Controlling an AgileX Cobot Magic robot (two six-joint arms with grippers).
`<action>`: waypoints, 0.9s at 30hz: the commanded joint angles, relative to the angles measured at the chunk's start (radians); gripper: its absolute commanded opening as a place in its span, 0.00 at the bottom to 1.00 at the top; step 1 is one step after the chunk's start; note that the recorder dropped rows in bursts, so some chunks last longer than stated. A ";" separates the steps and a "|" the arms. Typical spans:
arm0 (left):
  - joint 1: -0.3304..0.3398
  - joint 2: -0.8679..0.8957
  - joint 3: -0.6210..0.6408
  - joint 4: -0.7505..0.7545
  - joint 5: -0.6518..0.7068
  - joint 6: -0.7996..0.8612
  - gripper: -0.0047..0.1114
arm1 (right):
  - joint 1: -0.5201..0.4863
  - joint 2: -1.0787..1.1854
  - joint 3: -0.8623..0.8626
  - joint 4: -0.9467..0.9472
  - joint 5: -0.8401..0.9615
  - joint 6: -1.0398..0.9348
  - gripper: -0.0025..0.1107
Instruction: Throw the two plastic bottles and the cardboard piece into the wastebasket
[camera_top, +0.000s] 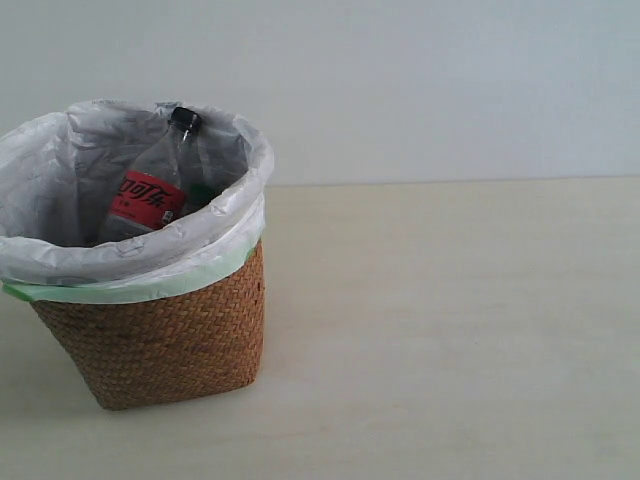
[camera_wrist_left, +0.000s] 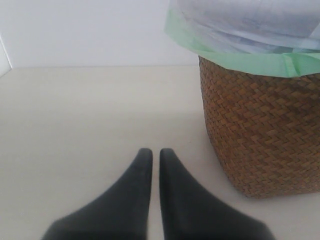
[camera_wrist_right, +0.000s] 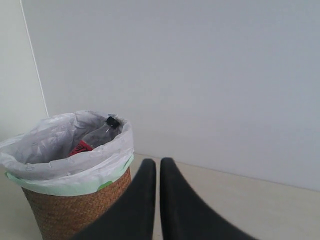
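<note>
Leaning inside the bag-lined wastebasket (camera_top: 160, 345), 1 red-labelled bottle (camera_top: 148, 198)

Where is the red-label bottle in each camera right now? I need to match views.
Exterior view: red-label bottle leans inside the wastebasket, black cap near the far rim.
Left wrist view: not in it; only the wastebasket's woven wall and green bag edge show.
Right wrist view: cap and shoulder show above the bag lining, inside the wastebasket.
Shared landmark: the green bag edge around the wicker.
</note>
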 joint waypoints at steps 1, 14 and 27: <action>-0.005 -0.002 0.003 -0.007 -0.008 0.000 0.08 | -0.004 -0.005 0.003 -0.008 -0.008 0.006 0.02; -0.005 -0.002 0.003 -0.007 -0.008 0.000 0.08 | -0.004 -0.005 0.003 -0.008 -0.008 0.008 0.02; -0.005 -0.002 0.003 -0.007 -0.008 0.000 0.08 | -0.005 -0.100 0.003 -0.008 -0.008 0.008 0.02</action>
